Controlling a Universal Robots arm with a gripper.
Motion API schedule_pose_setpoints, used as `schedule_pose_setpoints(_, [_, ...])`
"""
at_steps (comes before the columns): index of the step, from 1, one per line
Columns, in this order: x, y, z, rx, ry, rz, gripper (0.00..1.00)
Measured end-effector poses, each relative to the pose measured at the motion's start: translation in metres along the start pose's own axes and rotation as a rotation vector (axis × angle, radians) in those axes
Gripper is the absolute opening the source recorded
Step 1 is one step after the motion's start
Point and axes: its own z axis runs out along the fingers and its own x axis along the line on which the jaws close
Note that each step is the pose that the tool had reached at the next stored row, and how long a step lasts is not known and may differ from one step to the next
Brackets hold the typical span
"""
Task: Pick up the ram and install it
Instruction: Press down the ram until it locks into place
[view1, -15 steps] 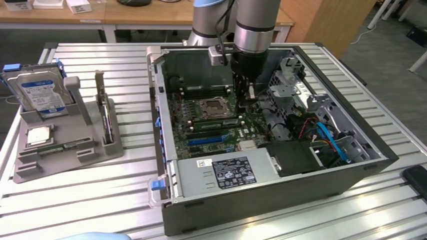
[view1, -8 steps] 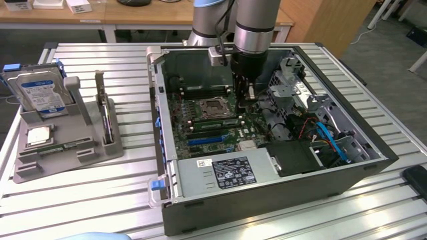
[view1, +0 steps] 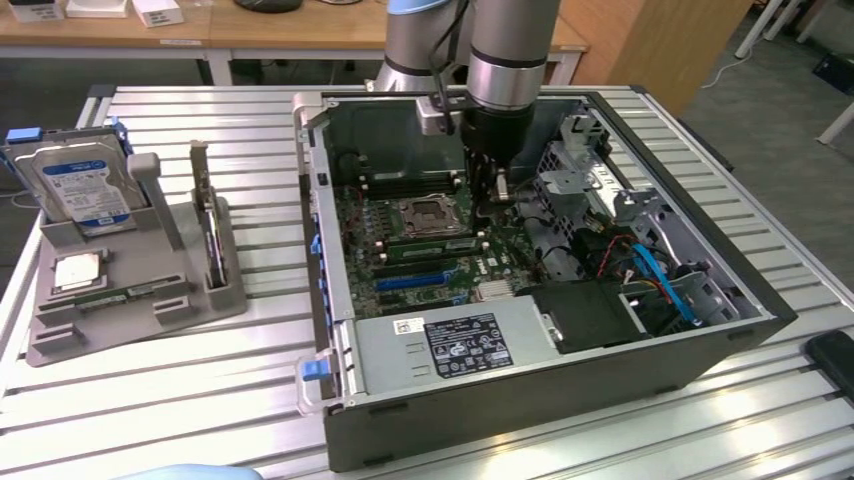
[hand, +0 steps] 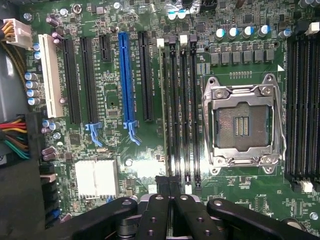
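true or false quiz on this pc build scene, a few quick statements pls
1. The gripper is inside the open computer case, above the motherboard. True.
2. The hard drive lies inside the case. False: it stands in the gray holder outside the case, on the exterior view's left.
3. The processor socket on the motherboard is empty. True.
4. The case sits on a wooden table. False: it sits on a slatted metal table.

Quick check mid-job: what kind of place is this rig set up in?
Probably a lab or workshop bench for computer assembly: an open computer case lies on a slatted metal table, a grey parts stand holds a hard drive, and wooden desks stand behind.
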Motion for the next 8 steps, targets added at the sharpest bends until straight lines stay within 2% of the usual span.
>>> schedule_pose_setpoints(8, [-0.0010, 0.0003, 0.0059, 0.0000, 0.0005, 0.000, 0.10])
